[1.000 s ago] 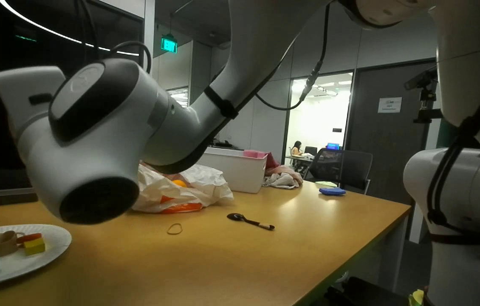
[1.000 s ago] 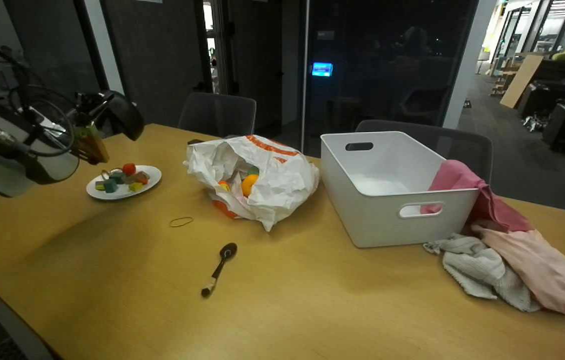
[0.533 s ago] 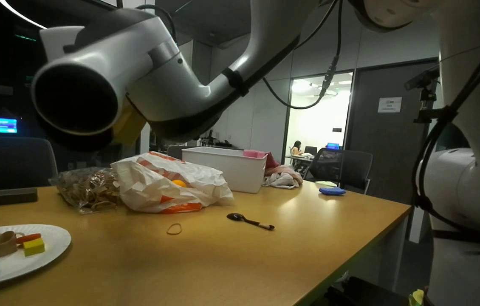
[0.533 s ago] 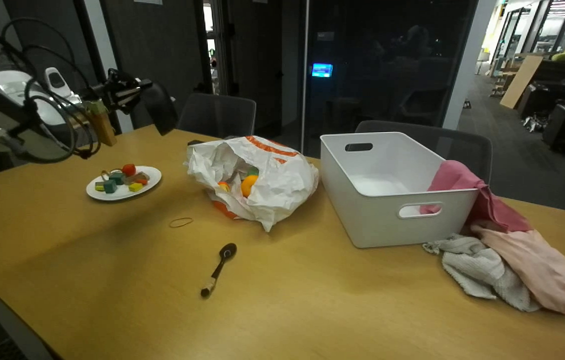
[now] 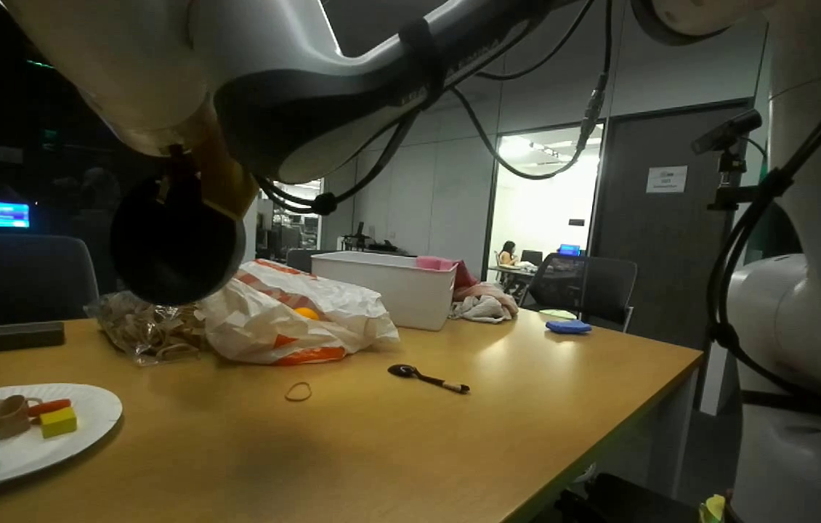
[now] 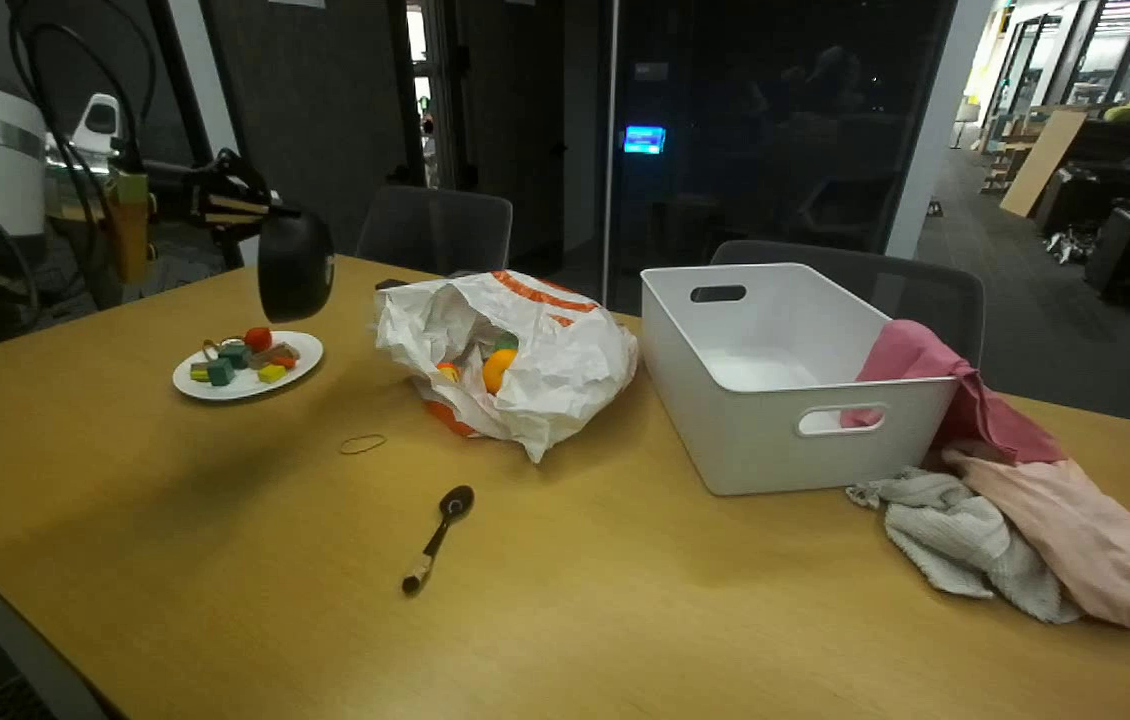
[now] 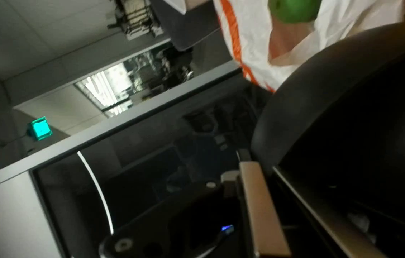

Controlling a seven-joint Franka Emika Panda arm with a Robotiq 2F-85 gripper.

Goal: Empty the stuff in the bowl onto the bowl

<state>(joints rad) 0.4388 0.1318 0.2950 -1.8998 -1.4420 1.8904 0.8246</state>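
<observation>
In an exterior view, the robot arm (image 5: 352,87) is stretched in from the upper right, its forearm (image 5: 421,58) sloped down leftward, its wrist (image 5: 127,58) raised above the table (image 5: 381,450). The gripper (image 7: 262,167) is pointed sideways, roughly level, and its fingers (image 7: 265,215) are closed on the rim of a black bowl (image 6: 295,268), which is held tipped on its side in the air, near a white plate (image 6: 225,393) bearing coloured blocks (image 6: 220,372).

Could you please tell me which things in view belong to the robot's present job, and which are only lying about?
For the job:
- gripper
- bowl, held by it
- plate, probably the receiver
- blocks on the plate

Lying about, it seems:
- spoon
- white bag
- box
- cloths
</observation>
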